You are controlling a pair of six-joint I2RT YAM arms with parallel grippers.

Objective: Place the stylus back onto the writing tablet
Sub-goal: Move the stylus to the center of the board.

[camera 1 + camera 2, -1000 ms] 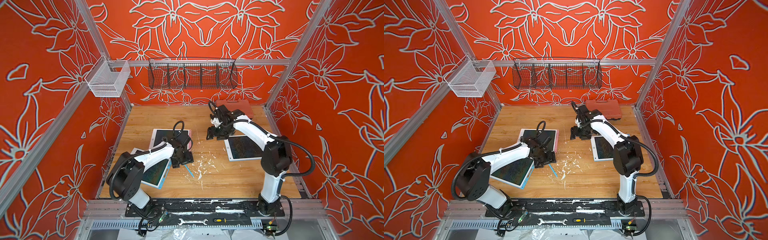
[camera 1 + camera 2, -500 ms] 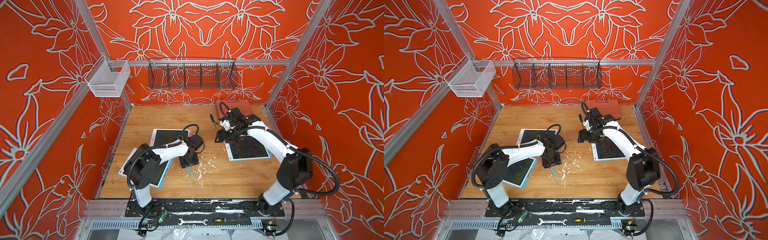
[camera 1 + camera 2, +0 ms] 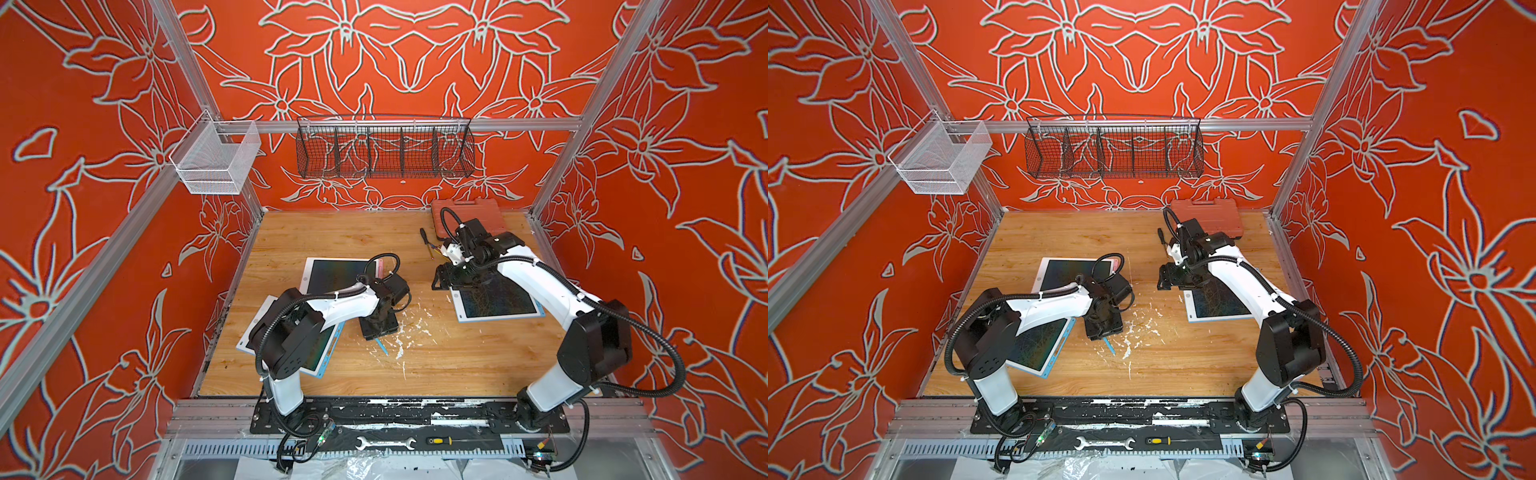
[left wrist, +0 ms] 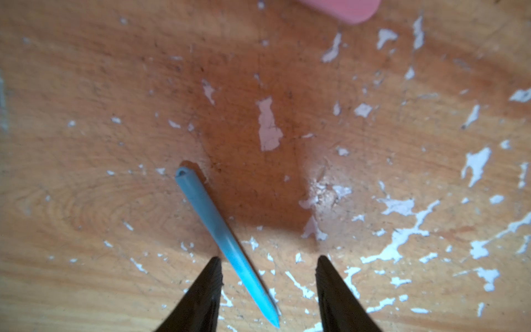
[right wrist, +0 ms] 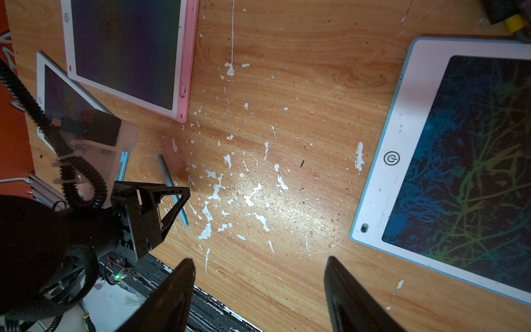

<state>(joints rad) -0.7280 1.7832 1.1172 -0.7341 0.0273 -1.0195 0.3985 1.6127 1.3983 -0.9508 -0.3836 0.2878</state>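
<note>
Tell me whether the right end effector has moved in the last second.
Yes. The right end effector swung toward the robot's right, now over the scribbled blue-framed tablet's edge.

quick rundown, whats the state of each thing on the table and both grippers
stylus: flat on the table, off every tablet, not gripped
left gripper: open, fingers either side of the stylus
right gripper: open, holding nothing
pink tablet: screen blank
scribbled tablet: covered in coloured lines
third tablet: partly under the left arm
red case: closed
</note>
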